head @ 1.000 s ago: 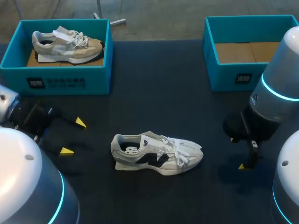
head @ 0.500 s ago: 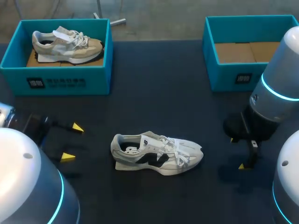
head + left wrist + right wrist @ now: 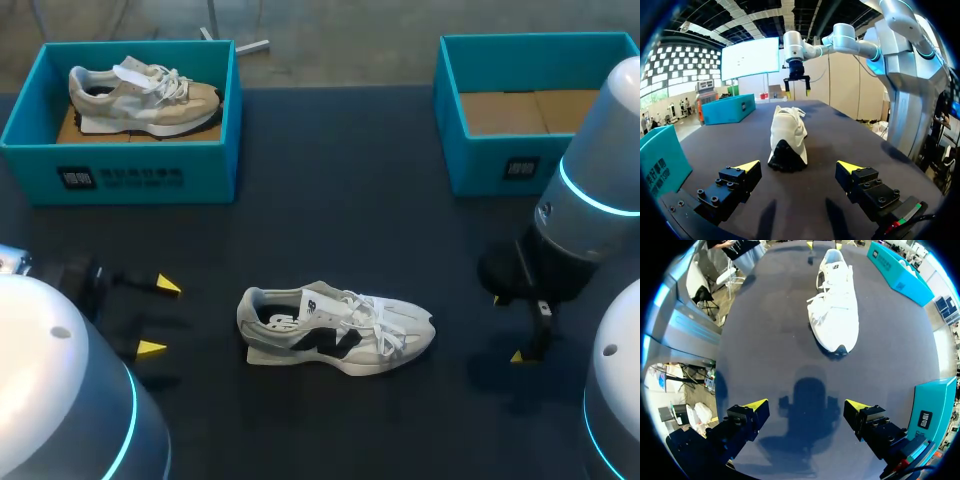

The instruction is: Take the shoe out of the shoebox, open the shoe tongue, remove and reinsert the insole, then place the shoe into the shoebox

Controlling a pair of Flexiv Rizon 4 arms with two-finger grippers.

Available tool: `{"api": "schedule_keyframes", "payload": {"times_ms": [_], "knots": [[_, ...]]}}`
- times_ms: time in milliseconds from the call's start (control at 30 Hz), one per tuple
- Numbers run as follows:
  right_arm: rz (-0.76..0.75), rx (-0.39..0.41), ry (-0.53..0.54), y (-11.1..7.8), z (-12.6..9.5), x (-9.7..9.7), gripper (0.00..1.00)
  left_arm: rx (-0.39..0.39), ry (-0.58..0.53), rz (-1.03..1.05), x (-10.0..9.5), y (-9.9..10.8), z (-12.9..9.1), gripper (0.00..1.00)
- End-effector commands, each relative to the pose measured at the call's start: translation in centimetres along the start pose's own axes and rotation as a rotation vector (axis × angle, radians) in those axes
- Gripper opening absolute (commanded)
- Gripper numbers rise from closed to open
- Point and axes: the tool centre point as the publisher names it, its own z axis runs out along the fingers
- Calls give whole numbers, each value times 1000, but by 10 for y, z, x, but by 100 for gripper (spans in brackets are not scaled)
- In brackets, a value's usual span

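Left wrist view: the left claw (image 3: 798, 166) hangs low over the dark surface (image 3: 840, 135), fingers spread wide and grasping nothing. Straight ahead of it the white shoe (image 3: 786, 137) stands on its sole, well apart from the claw. Its heel is toward this claw and its toe away, so its long axis runs on toward the right claw (image 3: 797, 93), which hangs beyond the toe, pointing down. Seen from the right wrist, that claw is likewise released, fingers apart above its own shadow, with the shoe's toe nearest it. The two arms face each other across the shoe. Farther off, a teal shoebox (image 3: 490, 165) shows a cardboard floor, and a second teal box (image 3: 210, 170) holds a beige shoe (image 3: 145, 100).
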Motion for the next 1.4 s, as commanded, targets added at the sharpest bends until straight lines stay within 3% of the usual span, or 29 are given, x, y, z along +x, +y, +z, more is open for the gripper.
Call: {"api": "schedule_keyframes", "payload": {"times_ms": [33, 500, 867, 1400], "knots": [[1, 1, -2, 0, 1, 1, 100, 34, 2, -8, -2, 11, 2, 100], [1, 1, -2, 0, 1, 1, 100, 127, 1, -38, -7, 34, -4, 100], [1, 1, -2, 0, 1, 1, 100, 169, -1, -66, -5, 32, 0, 100], [1, 1, -2, 0, 1, 1, 100, 153, 11, -87, 1, 22, 30, 100]]}}
